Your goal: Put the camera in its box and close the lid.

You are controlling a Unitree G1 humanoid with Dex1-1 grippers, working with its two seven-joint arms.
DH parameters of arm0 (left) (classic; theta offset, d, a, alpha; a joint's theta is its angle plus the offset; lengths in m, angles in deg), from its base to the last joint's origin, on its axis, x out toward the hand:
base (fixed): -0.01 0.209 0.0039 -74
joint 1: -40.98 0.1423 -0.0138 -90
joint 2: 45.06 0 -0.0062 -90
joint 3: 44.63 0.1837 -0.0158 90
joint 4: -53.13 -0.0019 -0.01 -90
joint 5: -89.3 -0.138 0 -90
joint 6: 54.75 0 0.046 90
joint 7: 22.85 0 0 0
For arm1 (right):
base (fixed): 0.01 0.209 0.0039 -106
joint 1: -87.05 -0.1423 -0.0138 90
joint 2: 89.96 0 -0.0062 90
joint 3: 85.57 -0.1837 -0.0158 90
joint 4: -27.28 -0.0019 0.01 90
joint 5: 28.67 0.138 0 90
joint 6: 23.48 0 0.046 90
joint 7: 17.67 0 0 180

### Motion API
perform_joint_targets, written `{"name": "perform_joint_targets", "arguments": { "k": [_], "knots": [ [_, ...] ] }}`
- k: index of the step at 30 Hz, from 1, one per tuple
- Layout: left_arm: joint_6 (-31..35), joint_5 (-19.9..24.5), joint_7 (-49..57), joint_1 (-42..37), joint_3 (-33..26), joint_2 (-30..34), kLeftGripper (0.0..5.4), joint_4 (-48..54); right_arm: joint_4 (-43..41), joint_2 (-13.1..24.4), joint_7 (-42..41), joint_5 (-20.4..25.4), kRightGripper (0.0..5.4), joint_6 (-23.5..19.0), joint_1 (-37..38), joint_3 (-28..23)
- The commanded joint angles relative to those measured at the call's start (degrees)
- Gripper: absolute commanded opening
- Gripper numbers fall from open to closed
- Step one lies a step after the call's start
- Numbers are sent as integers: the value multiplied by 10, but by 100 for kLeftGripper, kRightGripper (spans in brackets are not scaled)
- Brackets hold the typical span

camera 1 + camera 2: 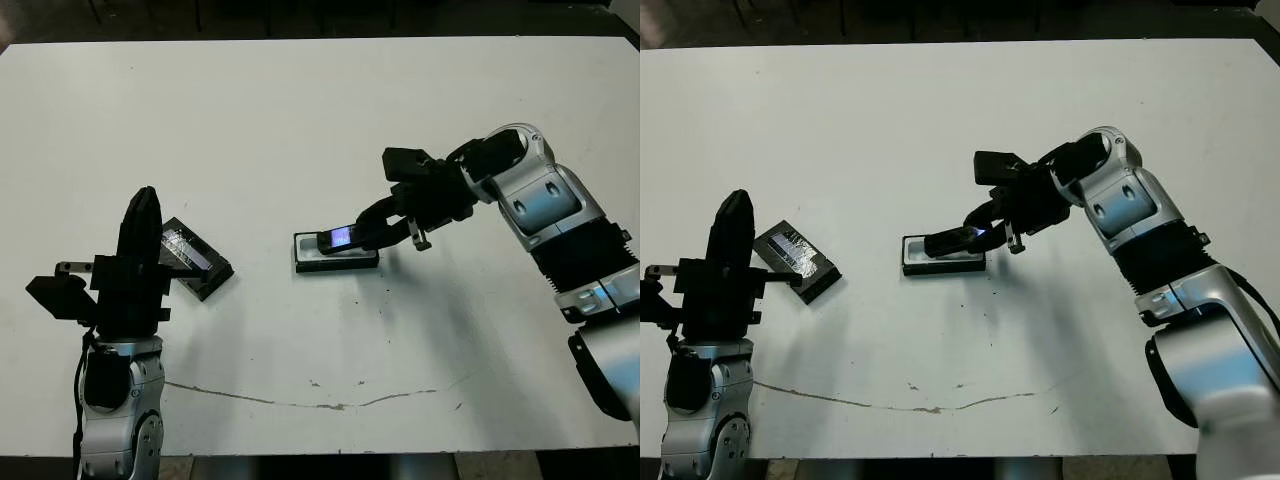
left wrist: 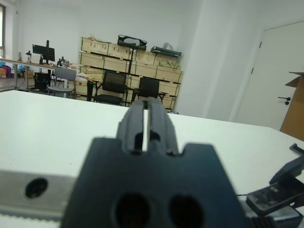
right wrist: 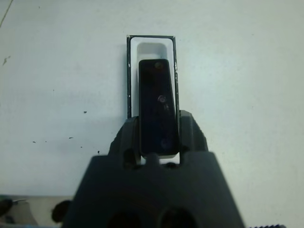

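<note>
The box (image 1: 306,262), a shallow black tray with white lining (image 3: 151,49), lies at the table's middle. My right gripper (image 1: 378,228) is shut on the camera (image 1: 338,238), a slim black bar with a lit bluish screen. It holds the camera tilted just above the box, lengthwise in line with it (image 3: 158,109), one finger (image 3: 191,133) on each long side. The lid (image 1: 197,260), a flat black panel with a shiny window strip, lies to the left. My left gripper (image 1: 145,205) stands raised beside the lid, fingers (image 2: 160,121) shut on nothing.
A thin dark crack (image 1: 300,402) runs across the white table near its front edge. Beyond the table's far side, the left wrist view shows chairs (image 2: 110,88) and stacked wooden crates (image 2: 128,59).
</note>
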Motion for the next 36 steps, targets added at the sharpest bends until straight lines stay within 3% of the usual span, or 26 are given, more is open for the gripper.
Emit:
{"name": "perform_joint_targets", "arguments": {
  "k": [1, 11, 29, 36],
  "knots": [
    [5, -1, 2, 10, -2, 2, 0, -5, -1, -2, 5, -9, 67, 5, 11, 7],
    [9, 1, 4, 14, 0, 0, 0, 1, -11, -6, 11, -22, 67, 35, 16, 18],
    [6, 2, 6, 16, 3, -1, 0, -2, -22, -69, 36, -54, 67, -17, -2, 54],
    [0, -7, 11, 17, 3, -2, 0, -4, -22, -78, 44, -68, 67, -9, -1, 60]
  ]
}}
